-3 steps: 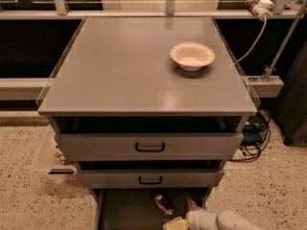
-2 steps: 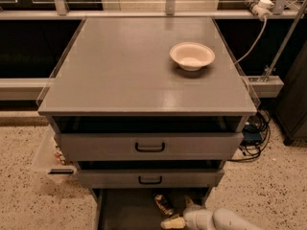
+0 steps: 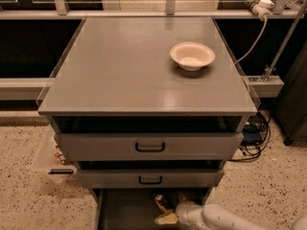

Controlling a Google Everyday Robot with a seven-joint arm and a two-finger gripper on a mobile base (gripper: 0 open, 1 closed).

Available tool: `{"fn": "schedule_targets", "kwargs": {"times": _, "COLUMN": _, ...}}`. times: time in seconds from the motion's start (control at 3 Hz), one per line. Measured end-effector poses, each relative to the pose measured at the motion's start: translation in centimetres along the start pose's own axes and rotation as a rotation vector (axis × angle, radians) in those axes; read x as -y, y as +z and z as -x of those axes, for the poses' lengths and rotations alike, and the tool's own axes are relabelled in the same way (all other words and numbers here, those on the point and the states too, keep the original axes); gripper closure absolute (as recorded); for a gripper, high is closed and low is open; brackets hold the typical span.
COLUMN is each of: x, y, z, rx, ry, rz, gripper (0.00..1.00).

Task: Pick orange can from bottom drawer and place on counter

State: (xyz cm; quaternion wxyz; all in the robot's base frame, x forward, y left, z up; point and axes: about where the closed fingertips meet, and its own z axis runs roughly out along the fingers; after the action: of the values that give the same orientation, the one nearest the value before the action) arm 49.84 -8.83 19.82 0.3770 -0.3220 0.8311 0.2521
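Note:
The bottom drawer [image 3: 120, 212] stands pulled open at the foot of the cabinet, its dark floor showing. The orange can [image 3: 161, 202] lies in it near the middle, a brownish-gold shape partly hidden behind my gripper's finger. My gripper [image 3: 166, 218] reaches into the drawer from the lower right on its white arm [image 3: 216, 219] and sits just in front of the can, close to it or touching it. The counter [image 3: 139, 66] is the broad grey top above.
A pale bowl [image 3: 192, 56] sits on the counter's right rear part. Two upper drawers with black handles [image 3: 150, 147] are slightly ajar above the gripper. A clear bin [image 3: 50, 159] hangs at the cabinet's left. Cables [image 3: 252, 128] lie at the right on the speckled floor.
My gripper has slid a little to the left inside the bottom drawer, closer to the can. The can, the bowl and the drawers have not moved.

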Motion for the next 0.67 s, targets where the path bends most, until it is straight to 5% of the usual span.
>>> {"fn": "schedule_targets", "kwargs": {"times": 0.67, "x": -0.93, "y": 2.9, "z": -1.0, "rx": -0.039, "ry": -0.011, "rz": -0.019, "gripper": 0.0}}
